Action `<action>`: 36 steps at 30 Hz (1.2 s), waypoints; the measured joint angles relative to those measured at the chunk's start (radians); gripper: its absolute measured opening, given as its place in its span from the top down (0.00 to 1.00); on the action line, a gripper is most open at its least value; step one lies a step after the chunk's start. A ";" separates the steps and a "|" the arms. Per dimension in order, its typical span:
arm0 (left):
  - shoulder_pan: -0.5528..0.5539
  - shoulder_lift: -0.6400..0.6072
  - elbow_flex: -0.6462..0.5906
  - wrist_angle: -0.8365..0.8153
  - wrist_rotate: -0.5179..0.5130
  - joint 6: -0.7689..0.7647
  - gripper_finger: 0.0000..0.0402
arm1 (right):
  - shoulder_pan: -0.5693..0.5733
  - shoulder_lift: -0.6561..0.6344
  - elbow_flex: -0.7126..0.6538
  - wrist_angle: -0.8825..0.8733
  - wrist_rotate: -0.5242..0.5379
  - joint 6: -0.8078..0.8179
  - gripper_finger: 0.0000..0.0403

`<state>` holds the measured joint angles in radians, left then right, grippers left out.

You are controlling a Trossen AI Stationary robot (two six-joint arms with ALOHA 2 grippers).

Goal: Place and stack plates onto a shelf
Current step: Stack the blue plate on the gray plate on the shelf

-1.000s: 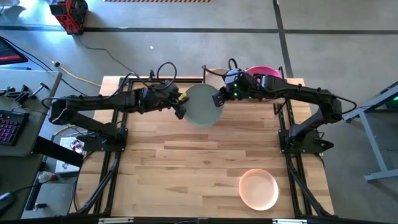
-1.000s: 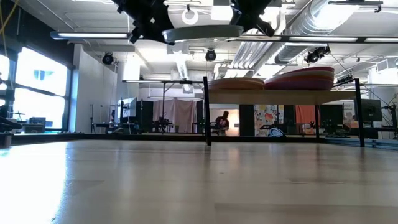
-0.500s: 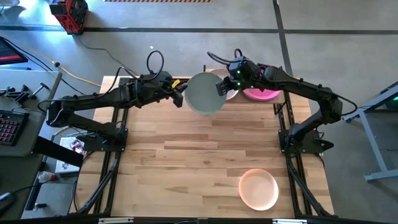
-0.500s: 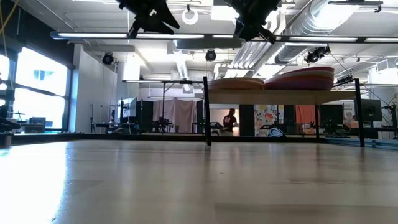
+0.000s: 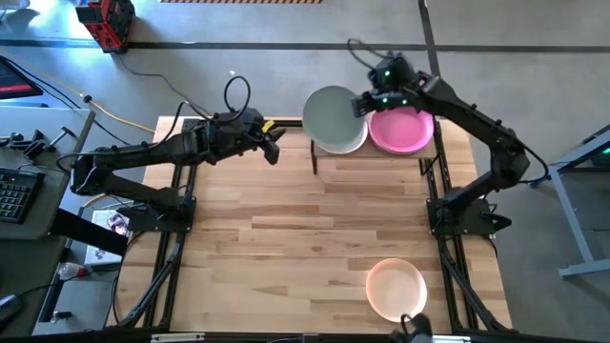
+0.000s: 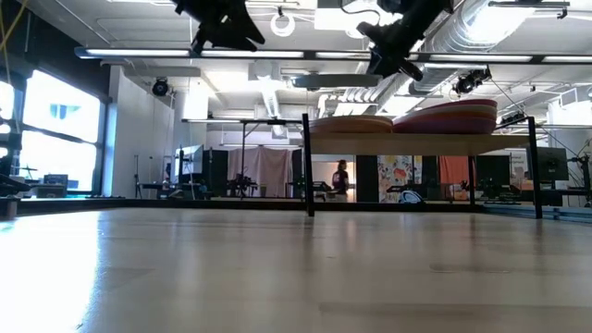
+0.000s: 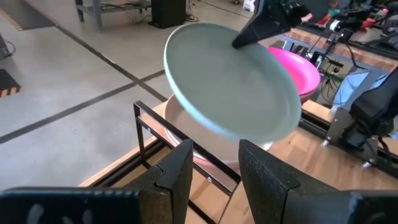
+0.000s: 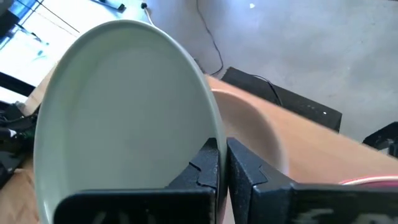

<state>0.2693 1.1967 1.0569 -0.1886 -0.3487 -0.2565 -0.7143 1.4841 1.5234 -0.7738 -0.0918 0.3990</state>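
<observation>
A grey-teal plate [image 5: 332, 116] hangs above the left end of the shelf [image 6: 421, 142], with my right gripper [image 5: 365, 103] shut on its rim. Right under it, a cream plate [image 8: 252, 134] tops the shelf's left stack [image 6: 351, 124]. A magenta plate [image 5: 402, 131] tops the right stack [image 6: 449, 117]. My left gripper [image 7: 214, 168] is open with nothing between its fingers. It stands above the table, left of the shelf [image 5: 272, 148]. A pale pink plate [image 5: 396, 289] lies flat on the table at the near right. My right gripper pinches the grey-teal plate's rim [image 8: 208, 138] between its two fingers, on the side of the plate toward the table's right. The fingers [image 7: 249, 38] come slanting down from the right. The plate is lifted clear, nearly level, above the cream plate.
The shelf stands on thin black uprights [image 5: 315, 157] along the table's far edge. Bare wooden tabletop [image 5: 305, 229] stretches from the shelf to the near edge. A person [image 6: 340, 176] shows in the room far behind the table.
My right gripper has swung the grey-teal plate toward the table's far edge and to the right, from in front of the shelf to above its left stack. My left gripper has come away from the plate's left rim and drawn back a little.
</observation>
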 joint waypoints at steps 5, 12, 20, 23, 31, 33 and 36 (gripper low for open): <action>0.017 0.000 0.000 0.000 -0.002 0.000 0.71 | -0.109 0.004 0.000 -0.015 -0.116 -0.054 1.00; 0.063 0.000 0.000 0.000 -0.003 -0.001 0.71 | -0.174 0.069 0.000 -0.092 -0.170 -0.094 1.00; 0.117 0.000 0.000 0.000 -0.003 -0.001 0.71 | -0.167 0.096 0.000 -0.106 -0.162 -0.112 1.00; 0.133 0.000 0.000 0.000 -0.003 -0.002 0.71 | -0.164 0.096 0.000 -0.130 -0.140 -0.112 1.00; 0.150 0.000 0.000 0.002 -0.003 -0.002 0.71 | -0.129 0.099 0.000 -0.141 -0.073 -0.113 1.00; 0.150 0.000 0.000 0.002 -0.003 -0.002 0.71 | -0.122 0.108 0.000 -0.139 -0.073 -0.112 1.00; 0.150 0.000 0.000 0.002 -0.002 -0.002 0.71 | -0.107 0.129 0.000 -0.141 -0.068 -0.108 1.00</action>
<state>0.4191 1.1967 1.0569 -0.1864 -0.3511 -0.2581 -0.8214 1.6135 1.5238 -0.9151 -0.1601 0.2913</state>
